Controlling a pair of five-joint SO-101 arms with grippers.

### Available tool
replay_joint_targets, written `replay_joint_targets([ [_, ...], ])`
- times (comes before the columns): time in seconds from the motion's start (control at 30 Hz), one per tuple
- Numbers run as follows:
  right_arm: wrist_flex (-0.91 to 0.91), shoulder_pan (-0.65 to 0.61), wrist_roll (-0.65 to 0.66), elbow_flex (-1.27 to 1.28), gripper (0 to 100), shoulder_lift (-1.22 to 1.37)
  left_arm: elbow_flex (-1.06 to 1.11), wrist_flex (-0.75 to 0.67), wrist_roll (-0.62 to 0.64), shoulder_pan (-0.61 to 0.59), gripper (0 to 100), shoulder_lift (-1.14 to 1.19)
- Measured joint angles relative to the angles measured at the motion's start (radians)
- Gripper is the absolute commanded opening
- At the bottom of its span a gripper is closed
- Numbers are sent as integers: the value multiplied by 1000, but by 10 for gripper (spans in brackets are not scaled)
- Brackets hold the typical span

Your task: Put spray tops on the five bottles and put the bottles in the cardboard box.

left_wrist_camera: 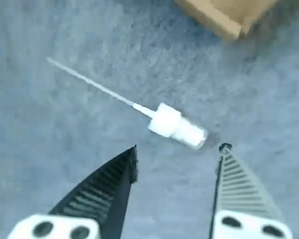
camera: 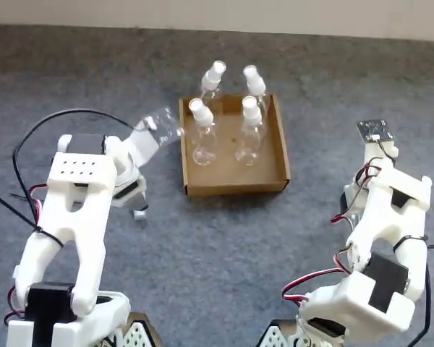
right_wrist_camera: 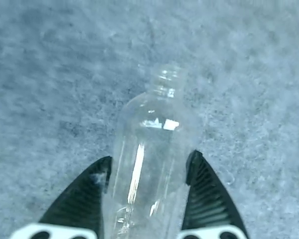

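Note:
My left gripper (left_wrist_camera: 179, 148) is open, just above a white spray top (left_wrist_camera: 177, 127) that lies on the grey carpet with its thin tube (left_wrist_camera: 89, 82) stretched out. My right gripper (right_wrist_camera: 150, 158) is shut on a clear bottle (right_wrist_camera: 149, 149) with no top, neck pointing away. In the high view this bottle (camera: 159, 130) is mostly hidden under the arm on the picture's right, away from the cardboard box (camera: 235, 189). Two topped bottles (camera: 202, 137) (camera: 249, 134) stand in the box, and two more (camera: 213, 76) (camera: 253, 79) stand at its far edge.
A corner of the cardboard box (left_wrist_camera: 229, 15) lies close beyond the spray top. A small white piece (camera: 139, 213) sits on the carpet under the arm at the picture's left. The other arm (camera: 383, 217) is folded on the right. Bare carpet lies in front of the box.

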Motion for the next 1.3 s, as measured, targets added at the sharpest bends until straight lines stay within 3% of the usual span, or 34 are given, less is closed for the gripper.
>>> replay_joint_targets([
  [0.27, 40, -61, 0, -2, 10, -2, 68, -199, -482, -6, 246, 0],
  [0.33, 40, -66, 0, -2, 10, -2, 117, -230, -532, -6, 246, 0],
  [0.7, 40, -71, 0, -2, 10, -2, 321, -486, -565, -11, 245, -2],
  [1.13, 43, -71, -2, -2, 10, -2, 370, -505, -565, 55, 242, 0],
  [1.3, 43, -71, -2, -2, 10, -2, 371, -505, -557, 58, 123, 0],
])
